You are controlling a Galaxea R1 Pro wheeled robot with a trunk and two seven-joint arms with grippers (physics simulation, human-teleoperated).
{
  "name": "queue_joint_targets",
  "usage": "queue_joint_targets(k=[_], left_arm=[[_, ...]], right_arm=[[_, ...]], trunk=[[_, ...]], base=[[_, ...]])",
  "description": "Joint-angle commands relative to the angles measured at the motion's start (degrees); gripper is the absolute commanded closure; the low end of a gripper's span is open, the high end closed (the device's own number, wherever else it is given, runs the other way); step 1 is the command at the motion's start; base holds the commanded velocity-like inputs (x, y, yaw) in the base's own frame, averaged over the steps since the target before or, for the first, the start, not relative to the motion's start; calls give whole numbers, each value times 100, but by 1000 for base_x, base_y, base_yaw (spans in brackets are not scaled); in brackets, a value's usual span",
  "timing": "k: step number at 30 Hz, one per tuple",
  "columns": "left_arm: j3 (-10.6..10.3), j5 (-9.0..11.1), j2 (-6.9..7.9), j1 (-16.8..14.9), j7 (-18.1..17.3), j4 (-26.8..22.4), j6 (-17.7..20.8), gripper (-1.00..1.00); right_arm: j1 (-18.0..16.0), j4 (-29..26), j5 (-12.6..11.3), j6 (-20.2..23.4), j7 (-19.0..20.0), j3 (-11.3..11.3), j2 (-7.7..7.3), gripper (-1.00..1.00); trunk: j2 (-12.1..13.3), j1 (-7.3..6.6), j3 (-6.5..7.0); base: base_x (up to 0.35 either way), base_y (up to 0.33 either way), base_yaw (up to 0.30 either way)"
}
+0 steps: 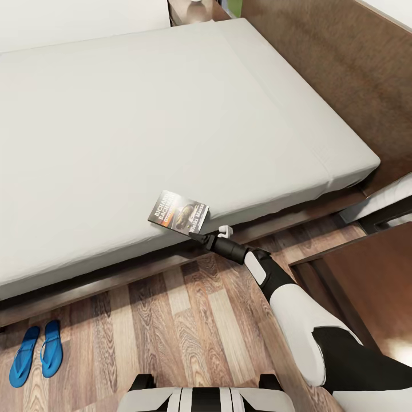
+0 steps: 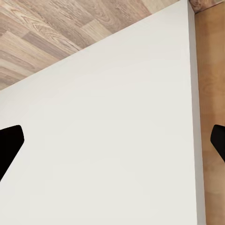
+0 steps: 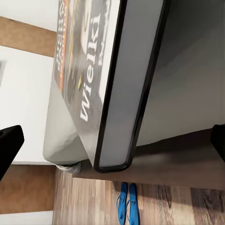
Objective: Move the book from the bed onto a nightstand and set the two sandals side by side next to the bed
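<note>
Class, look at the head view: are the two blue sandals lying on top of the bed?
No: the two sandals lie side by side on the wooden floor, below the bed.

A pale round object [image 1: 196, 2] rests on a brown top beyond the mattress's far corner.

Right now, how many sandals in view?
2. Both lie on the wood floor beside the bed, at the head view's lower left: left sandal, right sandal, side by side, toes away from the bed. More could be hidden under the bed.
</note>
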Motion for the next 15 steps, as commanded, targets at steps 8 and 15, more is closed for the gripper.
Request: queue_joint_targets(k=[8, 15], left_arm=[[-51, 59, 0, 1, 10, 2, -22, -100], [-51, 59, 0, 1, 10, 2, -22, -100]], right_arm=[[-12, 1, -24, 55, 16, -28, 5, -100], [-35, 3, -24, 55, 16, -28, 5, -100]], trunk=[[-1, 0, -2], [-1, 0, -2]], base=[[0, 0, 0], [0, 0, 0]])
